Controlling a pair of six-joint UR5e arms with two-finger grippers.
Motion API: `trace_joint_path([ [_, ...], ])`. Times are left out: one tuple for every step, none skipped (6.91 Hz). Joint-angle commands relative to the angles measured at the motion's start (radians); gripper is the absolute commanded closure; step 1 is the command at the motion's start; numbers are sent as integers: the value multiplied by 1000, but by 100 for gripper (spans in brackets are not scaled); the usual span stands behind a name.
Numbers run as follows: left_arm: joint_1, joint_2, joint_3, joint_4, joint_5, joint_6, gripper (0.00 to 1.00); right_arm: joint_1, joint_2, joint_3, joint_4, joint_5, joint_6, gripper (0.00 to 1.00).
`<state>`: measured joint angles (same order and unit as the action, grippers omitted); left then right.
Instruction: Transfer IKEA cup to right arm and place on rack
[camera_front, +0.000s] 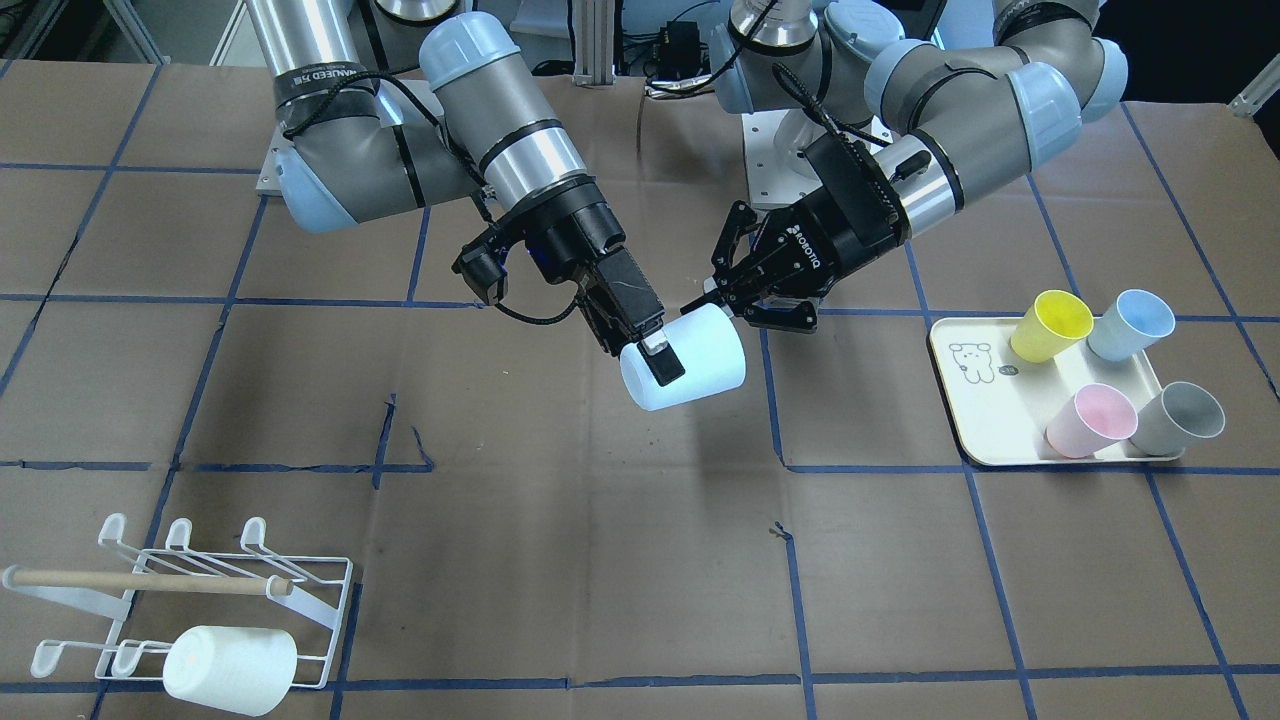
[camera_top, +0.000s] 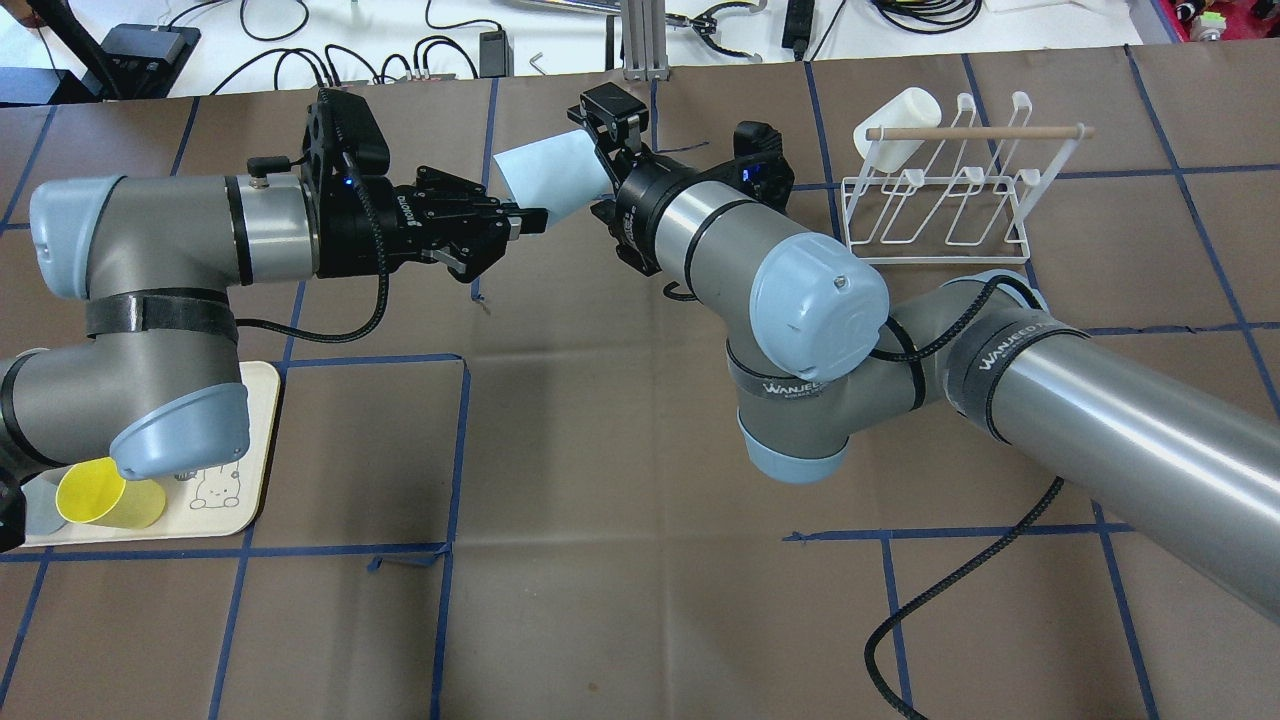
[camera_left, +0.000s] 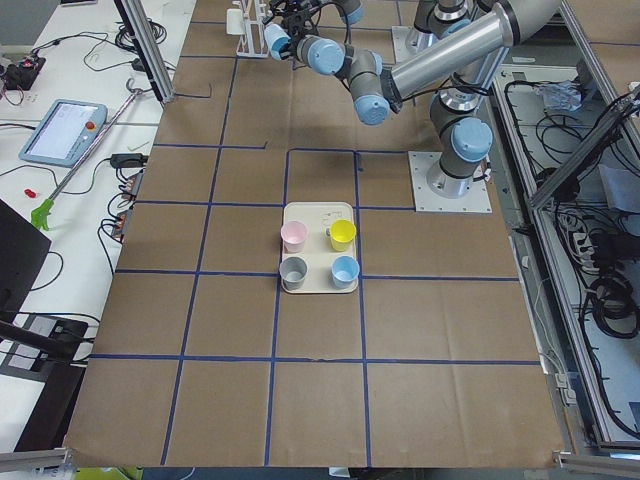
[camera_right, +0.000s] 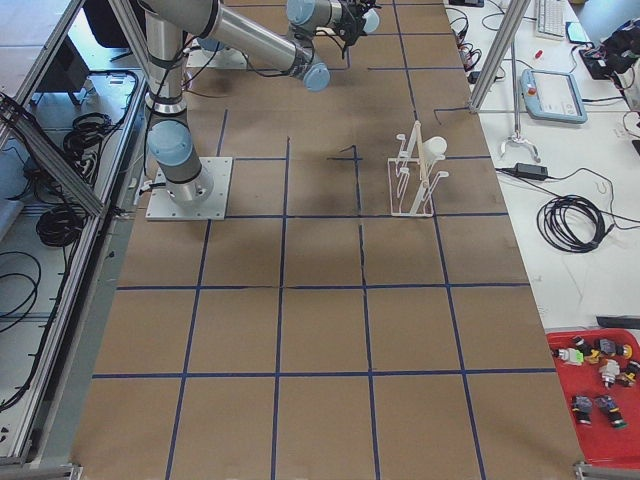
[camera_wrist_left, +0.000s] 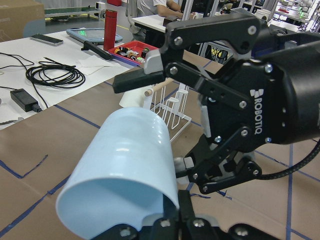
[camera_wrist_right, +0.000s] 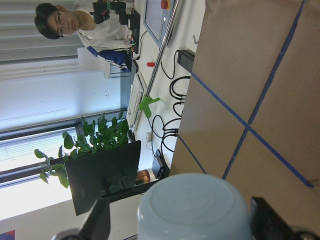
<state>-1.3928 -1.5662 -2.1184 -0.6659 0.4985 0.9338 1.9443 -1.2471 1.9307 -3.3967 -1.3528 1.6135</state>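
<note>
ikea cup (camera_front: 700, 365) beside robotiq claw (camera_front: 712, 298)

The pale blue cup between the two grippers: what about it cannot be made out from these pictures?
Exterior front-facing: the left gripper overlaps the cup, so contact is unclear; the cup hides one finger of the right gripper.
Overhead exterior: the right arm covers that gripper's hold.
Exterior left and right: cup and grippers too small, near the top edge.
</note>
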Motion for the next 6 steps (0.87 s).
trace_joint_path([
  [0, 0, 0, 0, 0, 0, 99, 5, 9, -7, 2, 0, 0, 3],
  [0, 2, 0, -1, -2, -1, 99, 5, 9, -4, 4, 1, 2, 4],
  [0, 2, 0, -1, -2, -3, 99, 5, 11, -3, 4, 3, 2, 7],
  [0, 3, 0, -1, -2, -3, 99, 5, 9, -2, 4, 4, 3, 7],
  [0, 5, 0, -1, -2, -3, 99, 4, 9, -2, 4, 4, 3, 7],
  [0, 6, 0, -1, -2, -4, 99, 4, 9, -2, 4, 7, 0, 18],
])
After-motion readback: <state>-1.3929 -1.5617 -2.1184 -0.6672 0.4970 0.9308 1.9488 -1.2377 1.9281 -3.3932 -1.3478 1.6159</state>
